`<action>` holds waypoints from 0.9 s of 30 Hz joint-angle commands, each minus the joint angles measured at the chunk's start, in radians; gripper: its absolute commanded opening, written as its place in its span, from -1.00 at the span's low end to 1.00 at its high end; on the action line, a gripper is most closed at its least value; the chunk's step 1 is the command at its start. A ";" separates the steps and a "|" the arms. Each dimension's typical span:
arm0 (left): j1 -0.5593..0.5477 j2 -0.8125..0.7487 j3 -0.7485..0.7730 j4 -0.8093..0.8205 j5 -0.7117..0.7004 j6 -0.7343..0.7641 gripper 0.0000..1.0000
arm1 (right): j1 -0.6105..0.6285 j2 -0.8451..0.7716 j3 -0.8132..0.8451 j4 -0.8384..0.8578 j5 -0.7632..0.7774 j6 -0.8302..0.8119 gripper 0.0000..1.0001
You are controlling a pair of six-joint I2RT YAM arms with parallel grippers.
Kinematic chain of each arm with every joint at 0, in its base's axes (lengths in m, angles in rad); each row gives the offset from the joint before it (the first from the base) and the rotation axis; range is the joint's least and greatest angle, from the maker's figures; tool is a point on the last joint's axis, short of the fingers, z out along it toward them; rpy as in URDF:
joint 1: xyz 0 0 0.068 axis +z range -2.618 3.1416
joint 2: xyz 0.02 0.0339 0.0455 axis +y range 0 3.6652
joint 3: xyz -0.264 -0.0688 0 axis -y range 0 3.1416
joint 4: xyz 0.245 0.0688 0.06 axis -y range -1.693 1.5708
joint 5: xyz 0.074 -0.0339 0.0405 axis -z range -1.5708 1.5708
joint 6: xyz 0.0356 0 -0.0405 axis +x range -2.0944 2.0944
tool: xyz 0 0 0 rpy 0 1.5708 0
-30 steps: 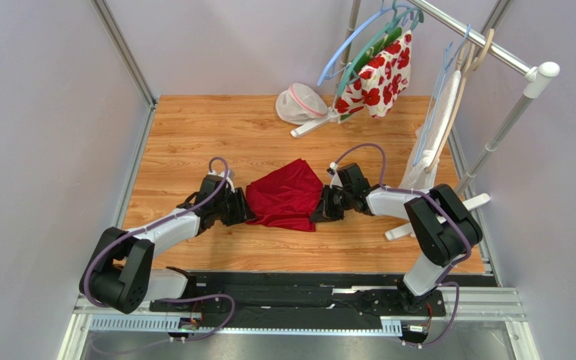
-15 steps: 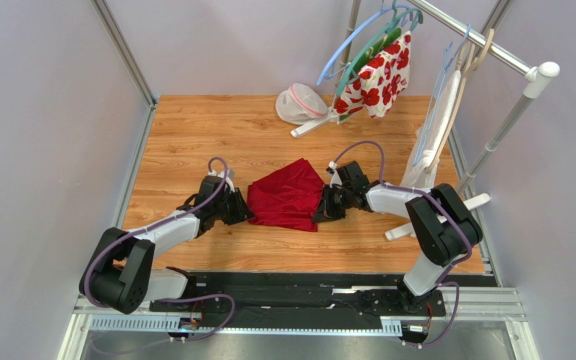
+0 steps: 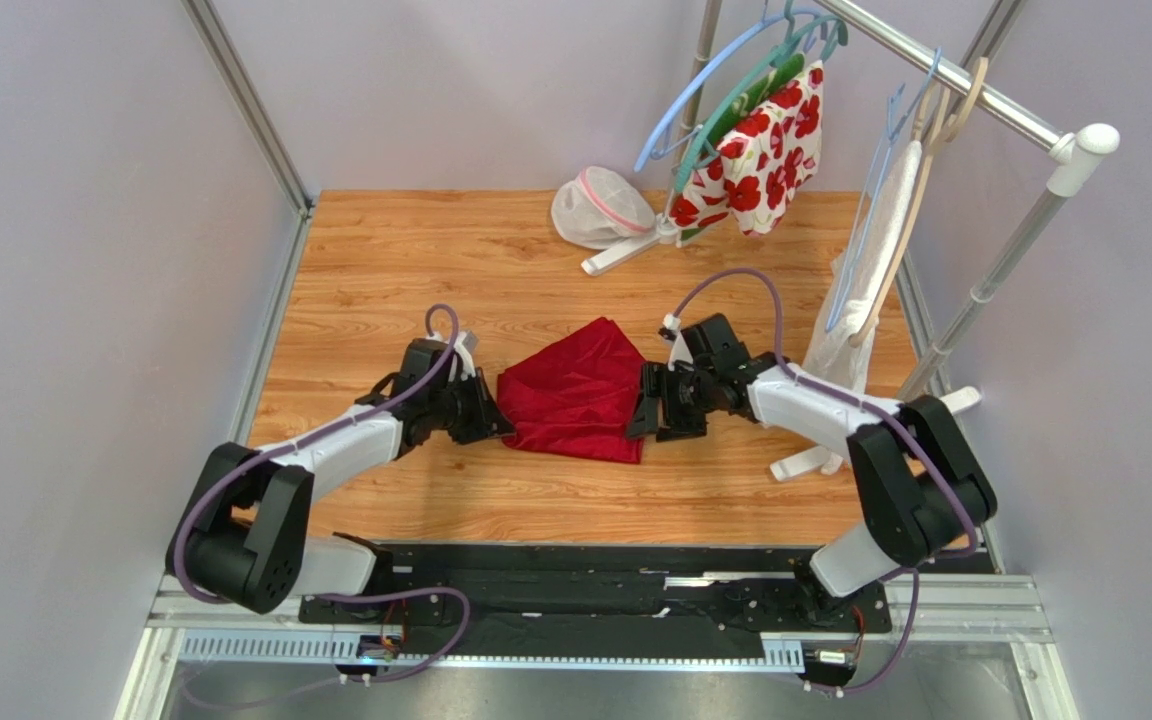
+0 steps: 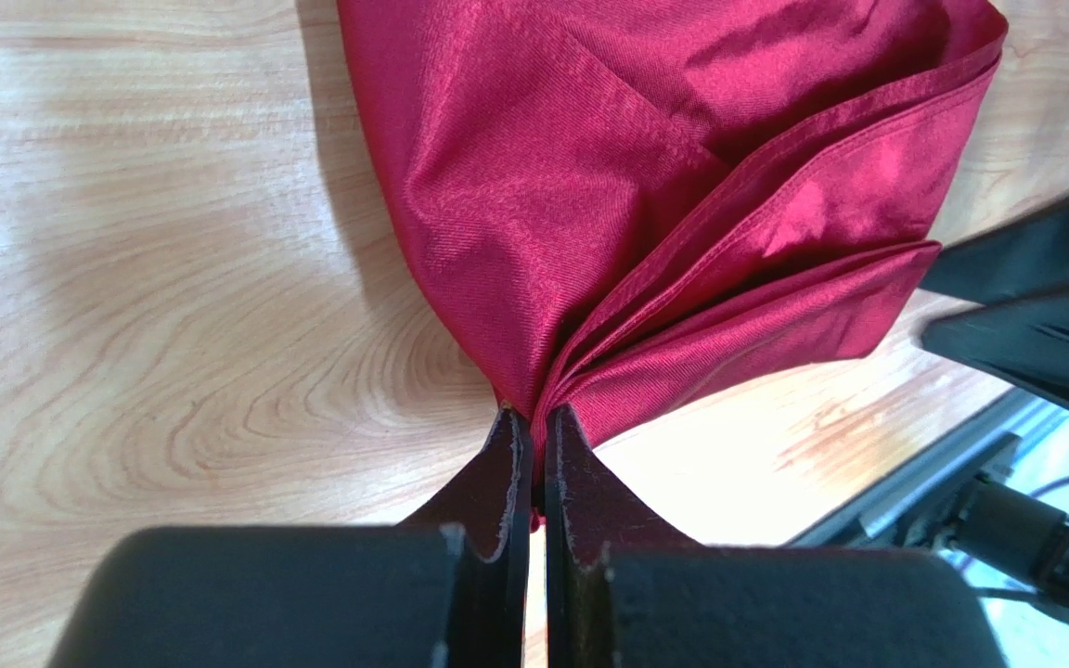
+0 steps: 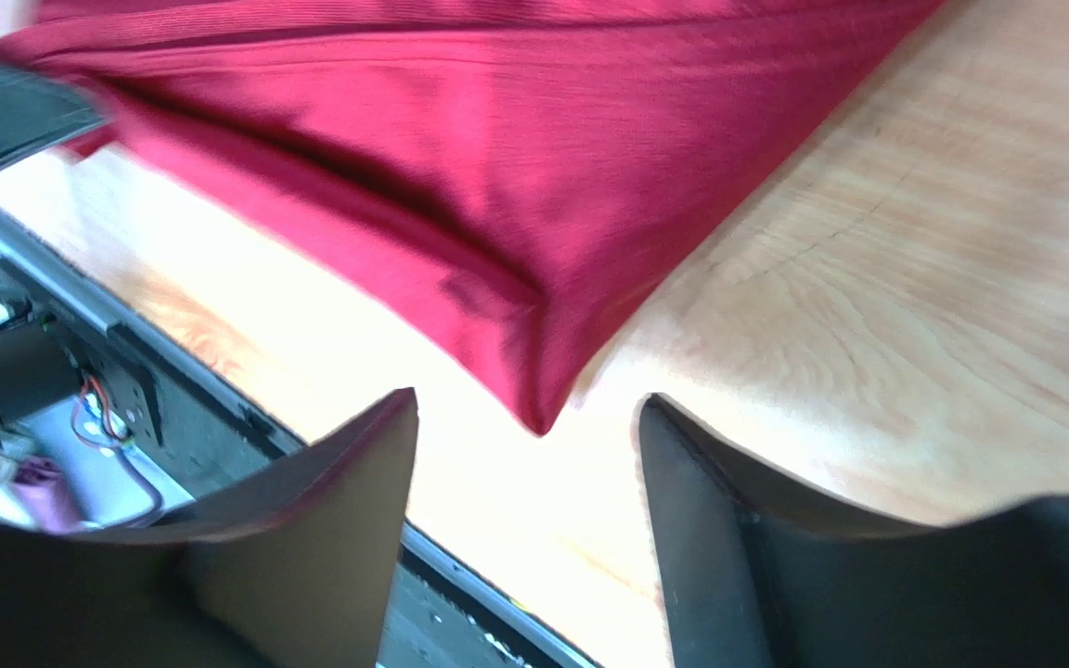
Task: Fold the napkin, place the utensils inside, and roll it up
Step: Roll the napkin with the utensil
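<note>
Black left claw (image 4: 529, 418): pressed together, pinching a gathered corner of the napkin (image 4: 596, 181) low against the table (image 4: 150, 306).
Right claw (image 5: 526, 407): spread wide, with one finger on each side of the napkin's pointed corner, which lies on the wood between them; neither finger appears to touch it.
Napkin: crimson and thin, it lies mid-table between the two claws. It is loosely doubled, its layers fan out from the left pinch, and its outline is uneven, not square.
Table: wood-grain, and it carries the whole cloth, with no part lifted clear in the top view.
Utensils: none shows in any view, on the cloth or beside it.
Step in hand: the folding stage, as I judge it. The cloth is doubled but rumpled, so the fold looks unfinished, and placing and rolling have not begun.
Next move calls for: the right claw probably has to close on the corner it straddles. Both claws can then draw the layers taut and lay them flat with the edges aligned, and the left pinch has to hold all its layers without slipping.
</note>
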 commanded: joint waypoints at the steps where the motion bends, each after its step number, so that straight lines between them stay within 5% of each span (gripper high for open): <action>1: 0.027 0.051 0.072 -0.083 0.084 0.022 -1.00 | 0.020 -0.176 0.069 -0.062 0.052 -0.126 0.32; 8: 0.064 0.105 0.123 -0.181 0.148 0.040 -1.00 | 0.345 -0.306 0.058 0.051 0.404 -0.389 0.39; 15: 0.101 0.187 0.187 -0.295 0.203 0.094 -1.00 | 0.655 -0.188 0.018 0.293 0.704 -0.645 0.40; 27: 0.122 0.295 0.259 -0.425 0.263 0.155 -1.00 | 0.831 0.033 -0.038 0.543 0.889 -0.866 0.39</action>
